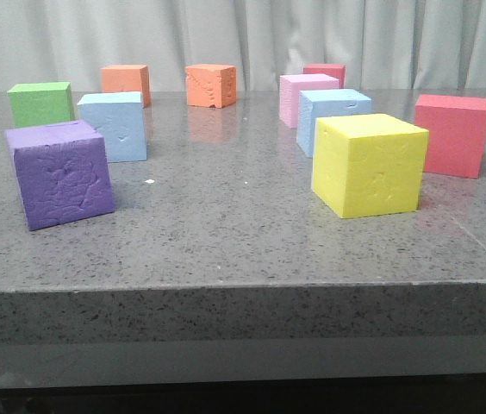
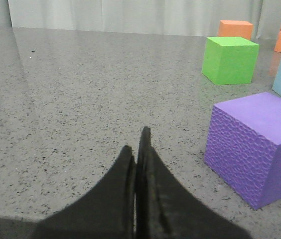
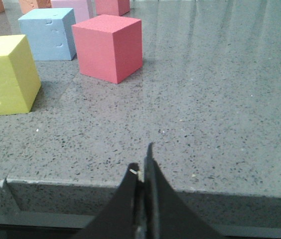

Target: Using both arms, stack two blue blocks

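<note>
- Sitting on the grey speckled worktop (image 1: pixel 226 216), the two blue blocks are well apart: the left blue block (image 1: pixel 113 127) stands toward the left, the right blue block (image 1: pixel 333 119) toward the right, neither stacked on anything
- Left blue block: just behind and to the right of the purple cube (image 1: pixel 59 173), with the green cube (image 1: pixel 40 103) to its left and a little further back; only its edge shows in the left wrist view
- Right blue block: just behind the yellow cube (image 1: pixel 370 164), which hides its lower front corner; the pink cube (image 1: pixel 305 97) stands close behind it on the left
- Right wrist view shows the same block beyond the yellow cube and beside the nearer red cube (image 1: pixel 453 134)
- Further back, near the pale curtain (image 1: pixel 252 39), stand two orange cubes (image 1: pixel 126 84) and another red cube (image 1: pixel 325 73)
- Left fingers (image 2: pixel 136 154): pressed together with nothing between them, low over bare worktop, the purple cube near on one side but not touched
- Right fingers (image 3: pixel 141 167): also closed on nothing, at the worktop's front edge, well short of the yellow and red cubes
- Neither arm shows in the front view
</note>
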Motion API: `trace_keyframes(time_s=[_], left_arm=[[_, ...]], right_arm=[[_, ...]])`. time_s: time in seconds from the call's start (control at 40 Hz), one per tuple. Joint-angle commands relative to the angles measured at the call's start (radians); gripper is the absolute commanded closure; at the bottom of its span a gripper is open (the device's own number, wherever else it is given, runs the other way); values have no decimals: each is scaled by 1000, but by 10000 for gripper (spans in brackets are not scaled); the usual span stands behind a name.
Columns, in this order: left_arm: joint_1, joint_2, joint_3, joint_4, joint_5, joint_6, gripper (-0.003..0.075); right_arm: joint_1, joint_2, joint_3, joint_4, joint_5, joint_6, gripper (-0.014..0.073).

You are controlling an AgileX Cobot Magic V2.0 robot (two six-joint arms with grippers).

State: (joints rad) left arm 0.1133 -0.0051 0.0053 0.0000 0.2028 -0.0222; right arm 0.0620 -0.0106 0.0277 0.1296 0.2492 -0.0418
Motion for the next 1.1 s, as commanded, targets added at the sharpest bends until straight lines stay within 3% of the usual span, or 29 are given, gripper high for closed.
trace_keyframes(time_s=[0.0, 0.58, 0.88, 1.08], left_arm=[[0, -17, 3, -5, -87, 1, 741], [0, -17, 3, 0, -91, 1, 741], [0, -17, 3, -8, -295, 1, 741], [0, -17, 3, -8, -299, 1, 741]], right_arm=[[-5, -18, -6, -3, -76, -7, 660], [-5, -18, -6, -3, -131, -6, 660], [-5, -18, -6, -3, -268, -6, 660], [-5, -18, -6, -3, -292, -6, 660]])
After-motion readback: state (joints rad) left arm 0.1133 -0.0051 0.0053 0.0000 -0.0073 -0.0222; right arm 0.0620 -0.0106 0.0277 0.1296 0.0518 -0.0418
